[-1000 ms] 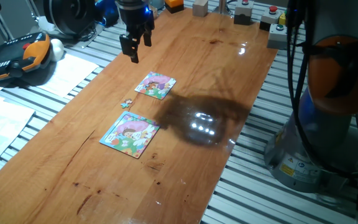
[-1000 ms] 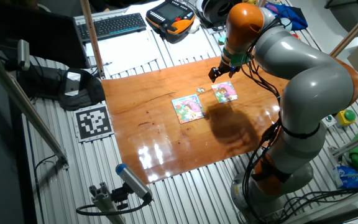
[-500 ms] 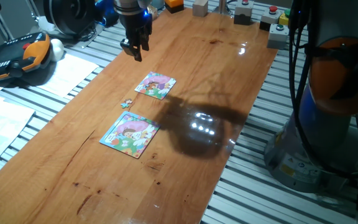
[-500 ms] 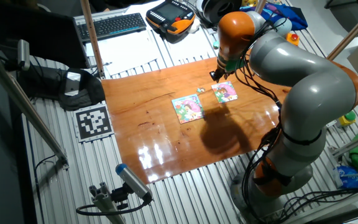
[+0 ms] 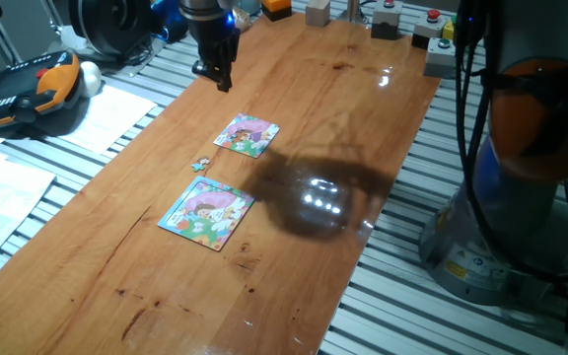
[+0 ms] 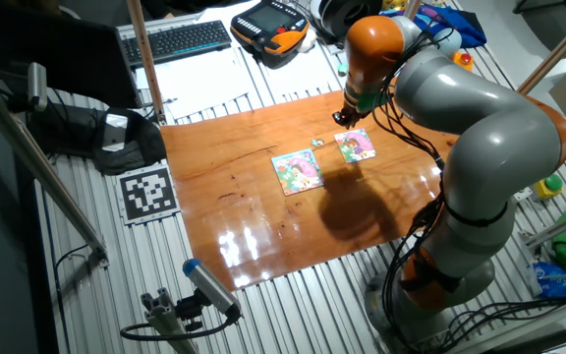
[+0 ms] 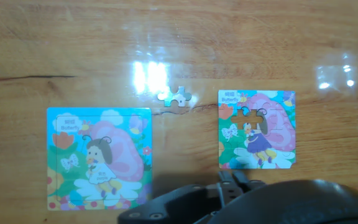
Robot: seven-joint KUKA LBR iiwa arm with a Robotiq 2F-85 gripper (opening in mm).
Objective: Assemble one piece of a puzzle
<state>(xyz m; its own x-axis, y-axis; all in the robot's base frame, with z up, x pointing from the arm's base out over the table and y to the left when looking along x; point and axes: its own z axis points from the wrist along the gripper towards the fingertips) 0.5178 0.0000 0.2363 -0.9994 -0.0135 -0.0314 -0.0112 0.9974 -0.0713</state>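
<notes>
In one fixed view, the gripper (image 5: pixel 221 77) hangs above the far end of the wooden worktop (image 5: pixel 363 148), almost where it was 0.5 s ago. Its jaws look close together here and hold nothing. The smaller pink and purple puzzle (image 5: pixel 247 135) lies flat on the worktop. The tiny pale piece (image 5: pixel 201 165) lies loose between it and the larger blue-bordered puzzle (image 5: pixel 206 213), touching neither. None of the 3 has shifted since 1 s ago.

In the other fixed view, the gripper (image 6: pixel 342 117) hovers just past the puzzle (image 6: pixel 356 146), almost where it was 0.5 s ago. The piece (image 6: pixel 316 144) sits just beside the puzzle's edge, with the larger puzzle (image 6: pixel 298 170) near it. The jaws are too small here to judge.

In the hand view, the camera looks straight down. The piece (image 7: pixel 174 96) lies on bare wood between the 2 puzzles, near their upper corners. The puzzle (image 7: pixel 257 129) shows a knob-shaped gap near its upper left corner. The larger puzzle (image 7: pixel 99 158) is at the left.
</notes>
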